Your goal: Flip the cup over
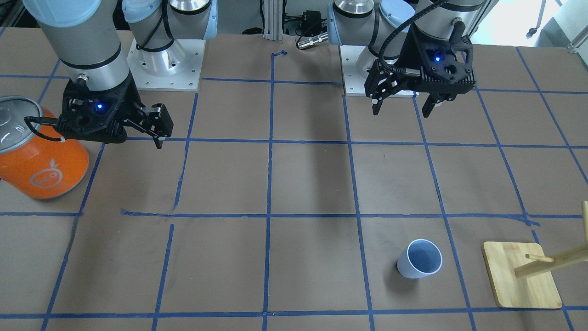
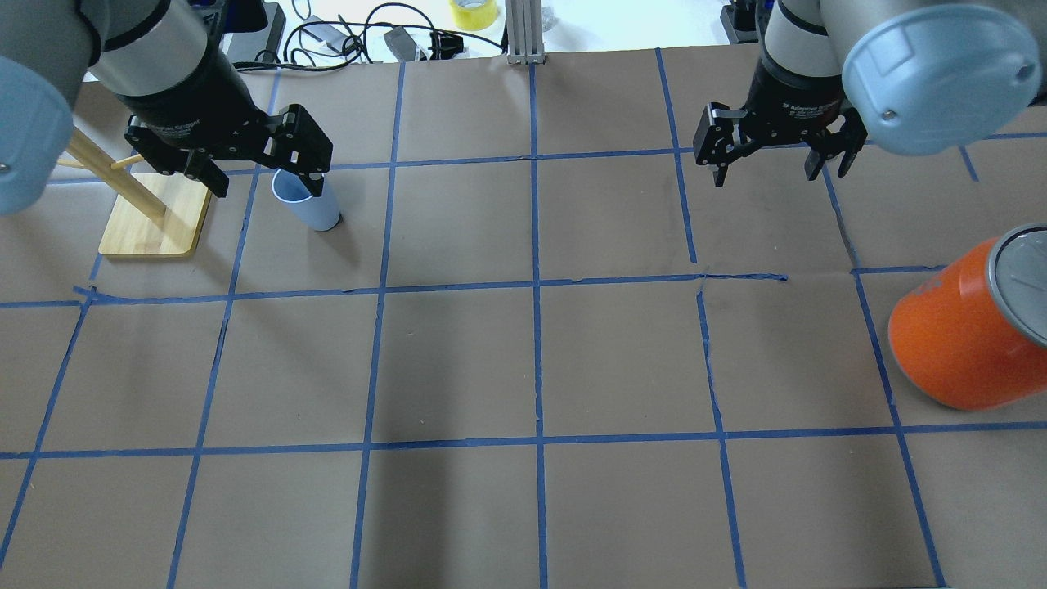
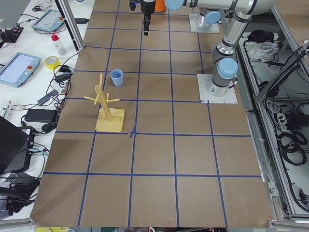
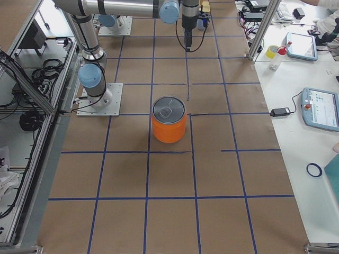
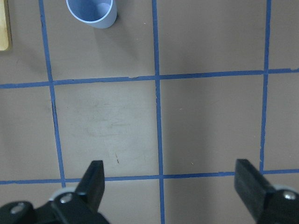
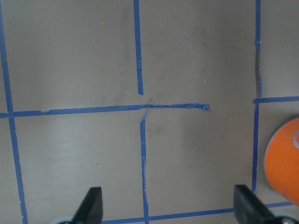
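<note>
Bluish-white cup [image 1: 419, 265] apart from left gripper [image 1: 402, 112].

Setting was a robotics lab. The table [image 3: 159, 203] was covered in brown paper and marked off with a blue tape grid [image 2: 537, 360]. Two industrial arms [image 3: 224, 72] stood bolted to it on metal base plates [image 3: 218, 90]. White side benches [image 4: 288, 84] held teach pendants [image 3: 18, 70] and a yellow tape roll [image 2: 473, 12]. Cable bundles [image 3: 289, 140] lay beside the table, and an aluminium extrusion post [image 2: 523, 29] stood at its edge.

Pale bluish-white cup [image 1: 419, 264], upright, rim up, standing free on the table
</note>
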Motion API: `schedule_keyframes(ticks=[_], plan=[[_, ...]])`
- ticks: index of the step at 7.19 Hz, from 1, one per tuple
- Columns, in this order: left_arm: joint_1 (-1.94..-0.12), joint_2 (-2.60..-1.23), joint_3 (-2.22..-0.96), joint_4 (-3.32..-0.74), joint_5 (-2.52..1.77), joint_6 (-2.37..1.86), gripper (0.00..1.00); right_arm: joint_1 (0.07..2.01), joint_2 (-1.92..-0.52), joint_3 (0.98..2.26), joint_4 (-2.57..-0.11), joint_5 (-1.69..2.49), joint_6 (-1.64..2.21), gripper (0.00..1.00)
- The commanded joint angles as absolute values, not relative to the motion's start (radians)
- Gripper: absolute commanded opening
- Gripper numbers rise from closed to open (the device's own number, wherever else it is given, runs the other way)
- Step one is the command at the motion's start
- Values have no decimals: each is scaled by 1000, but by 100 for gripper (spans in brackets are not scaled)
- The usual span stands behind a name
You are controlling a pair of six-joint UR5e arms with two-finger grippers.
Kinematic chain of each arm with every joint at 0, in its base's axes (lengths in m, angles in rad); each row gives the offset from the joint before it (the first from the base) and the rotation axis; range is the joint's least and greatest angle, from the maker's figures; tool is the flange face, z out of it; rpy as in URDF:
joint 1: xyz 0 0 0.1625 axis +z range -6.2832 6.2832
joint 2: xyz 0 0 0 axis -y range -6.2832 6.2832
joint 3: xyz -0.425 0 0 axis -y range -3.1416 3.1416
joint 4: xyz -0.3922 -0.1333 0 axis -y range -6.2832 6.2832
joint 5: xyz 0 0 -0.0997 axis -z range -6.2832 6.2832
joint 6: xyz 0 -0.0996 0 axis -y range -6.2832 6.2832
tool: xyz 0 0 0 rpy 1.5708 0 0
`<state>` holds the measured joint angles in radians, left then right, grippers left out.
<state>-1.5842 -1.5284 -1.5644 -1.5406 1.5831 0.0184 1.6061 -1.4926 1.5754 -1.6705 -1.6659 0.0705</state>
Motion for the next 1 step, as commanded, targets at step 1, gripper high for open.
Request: schedule_keyframes(ticks=[1], plan=[[-1583, -1526, -1568, -1542, 1583, 18, 100, 1606, -1493, 1575, -1669, -1666, 71, 100]])
